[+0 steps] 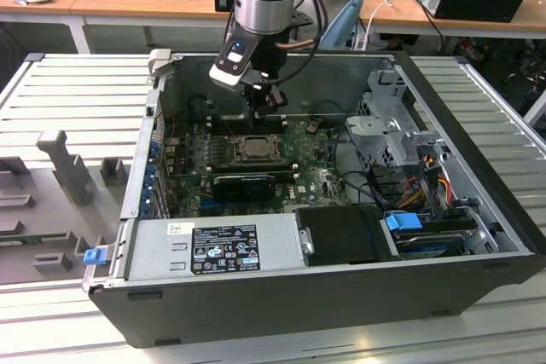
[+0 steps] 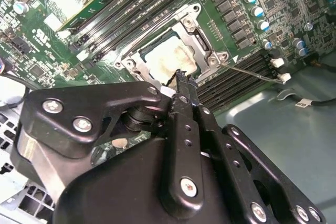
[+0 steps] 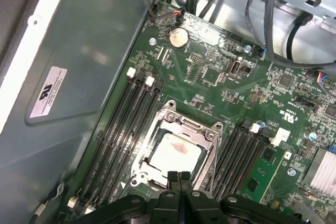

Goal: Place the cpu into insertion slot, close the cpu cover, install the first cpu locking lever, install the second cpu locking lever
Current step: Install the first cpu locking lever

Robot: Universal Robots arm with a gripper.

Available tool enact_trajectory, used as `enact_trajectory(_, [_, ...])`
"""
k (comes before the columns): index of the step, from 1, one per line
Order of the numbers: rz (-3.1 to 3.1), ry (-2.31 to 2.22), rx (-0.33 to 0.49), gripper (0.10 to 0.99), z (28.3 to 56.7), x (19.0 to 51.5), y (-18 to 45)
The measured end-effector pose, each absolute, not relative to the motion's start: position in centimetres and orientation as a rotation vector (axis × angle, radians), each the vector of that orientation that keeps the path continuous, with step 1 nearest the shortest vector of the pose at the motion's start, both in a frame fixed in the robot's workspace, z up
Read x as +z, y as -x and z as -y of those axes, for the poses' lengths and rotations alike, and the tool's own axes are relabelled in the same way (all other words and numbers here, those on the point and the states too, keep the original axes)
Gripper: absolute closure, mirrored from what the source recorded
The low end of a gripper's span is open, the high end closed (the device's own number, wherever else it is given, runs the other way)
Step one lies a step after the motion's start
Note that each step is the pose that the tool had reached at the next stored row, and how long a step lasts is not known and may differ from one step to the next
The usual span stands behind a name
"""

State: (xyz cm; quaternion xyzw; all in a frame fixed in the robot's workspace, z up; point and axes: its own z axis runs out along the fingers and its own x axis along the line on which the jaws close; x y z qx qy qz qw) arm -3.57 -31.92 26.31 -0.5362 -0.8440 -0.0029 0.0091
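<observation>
The cpu (image 3: 173,153), pale with a reddish smear on top, lies in the insertion slot (image 3: 148,148) on the green motherboard (image 3: 210,77). The cpu cover (image 3: 212,132) lies flat around it, framing it in its window. The gripper (image 3: 179,176) hangs at the cover's far edge, its fingers (image 2: 185,129) pressed together and holding nothing. A thin lever (image 2: 252,73) juts out beside the slot. The open computer case (image 1: 341,296) stands on the ribbed tabletop (image 1: 77,91)

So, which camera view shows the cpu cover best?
The first wrist view: the cpu cover faces the camera, with almost its whole frame visible. In the second wrist view the pincer hides one edge of it. In the exterior view it looks small and distant.
</observation>
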Motion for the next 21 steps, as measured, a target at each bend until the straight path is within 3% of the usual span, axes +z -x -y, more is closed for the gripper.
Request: enact_trajectory(21, [2.761, 1.46, -0.007, 0.98, 31.92, 26.31, 3.57])
